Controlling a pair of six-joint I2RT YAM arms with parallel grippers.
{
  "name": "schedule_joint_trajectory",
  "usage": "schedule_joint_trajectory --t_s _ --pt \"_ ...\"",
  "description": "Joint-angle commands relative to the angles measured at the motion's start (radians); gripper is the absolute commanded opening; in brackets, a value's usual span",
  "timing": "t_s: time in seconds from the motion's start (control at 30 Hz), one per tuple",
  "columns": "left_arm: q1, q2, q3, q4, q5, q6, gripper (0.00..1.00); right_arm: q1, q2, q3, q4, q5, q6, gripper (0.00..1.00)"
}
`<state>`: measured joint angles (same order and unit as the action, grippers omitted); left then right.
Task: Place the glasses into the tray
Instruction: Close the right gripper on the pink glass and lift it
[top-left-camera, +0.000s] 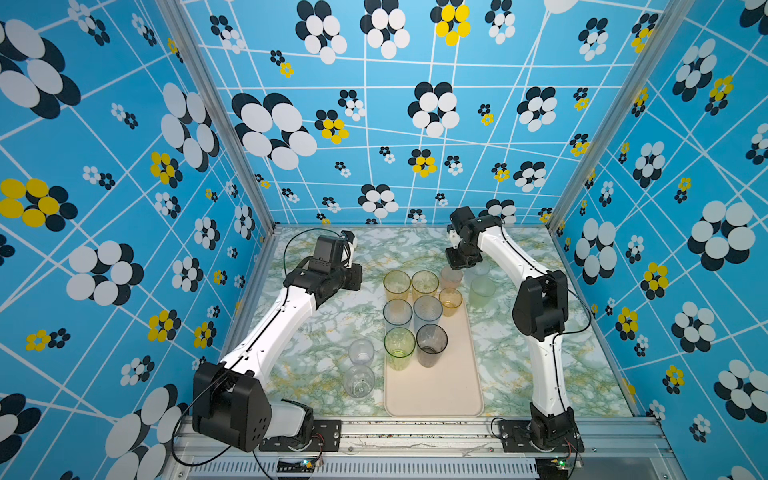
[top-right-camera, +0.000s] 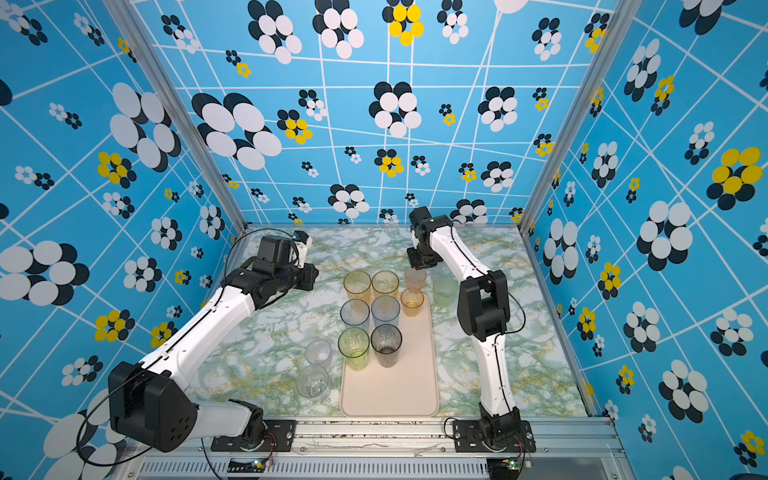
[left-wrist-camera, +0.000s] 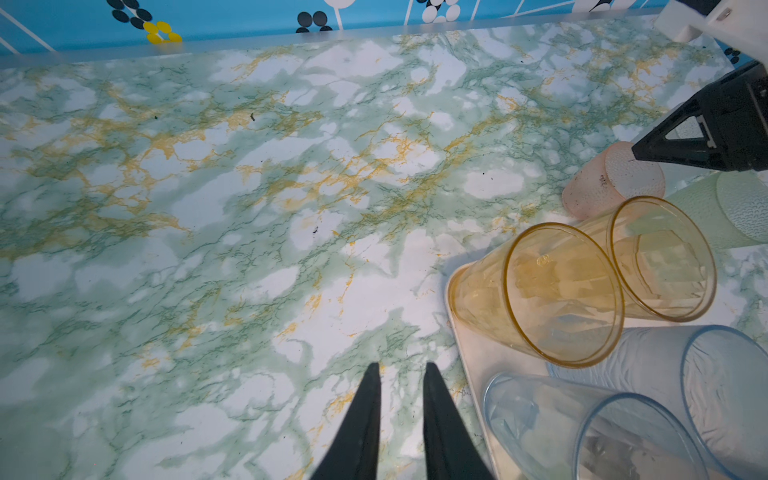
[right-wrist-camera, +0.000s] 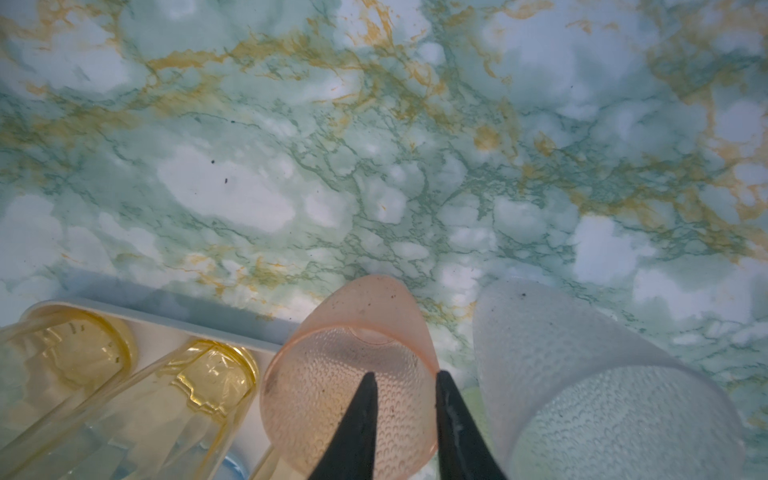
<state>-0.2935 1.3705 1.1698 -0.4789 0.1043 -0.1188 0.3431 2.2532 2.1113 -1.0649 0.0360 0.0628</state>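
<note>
Left gripper (left-wrist-camera: 402, 365) jaws narrowly parted, empty; right gripper (right-wrist-camera: 405, 374) jaws slightly apart astride rim of pink glass (right-wrist-camera: 332, 399), frosted glass (right-wrist-camera: 561, 353) alongside half hidden.

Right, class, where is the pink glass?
In both top views the pink glass stands on the table past the tray, by its far right corner, beside the pale green glass.

On my feed the bench (top-left-camera: 316, 332) is topped in white marble-look film veined green and gold, dotted with small dark flecks. Bright blue wall panels (top-left-camera: 415, 124) printed with white lines and black, white and yellow petal flowers close three sides. A silver aluminium rail (top-left-camera: 415, 432) runs along the near edge.
</note>
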Motion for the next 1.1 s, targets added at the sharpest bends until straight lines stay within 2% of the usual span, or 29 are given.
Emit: schedule_joint_trajectory --t_s 0.0,0.37,0.57,0.83,1.07 --pt "0.012 -0.011 0.017 -0.020 -0.001 0.016 0.21 -0.011 0.024 0.032 -0.033 0.008 -0.012 0.27" --pt "0.014 -0.011 0.016 -0.018 0.000 0.018 0.22 -0.013 0.046 0.030 -0.040 0.000 -0.015 0.27" --pt "0.017 -0.013 0.013 -0.020 -0.003 0.018 0.21 -0.014 0.043 0.024 -0.041 -0.026 -0.017 0.20" --pt "0.019 -0.014 0.012 -0.021 -0.003 0.019 0.21 -0.014 0.054 0.019 -0.047 -0.036 -0.020 0.17" --pt "0.021 -0.019 0.014 -0.024 -0.006 0.021 0.22 -0.013 0.046 0.017 -0.034 -0.033 -0.014 0.04"
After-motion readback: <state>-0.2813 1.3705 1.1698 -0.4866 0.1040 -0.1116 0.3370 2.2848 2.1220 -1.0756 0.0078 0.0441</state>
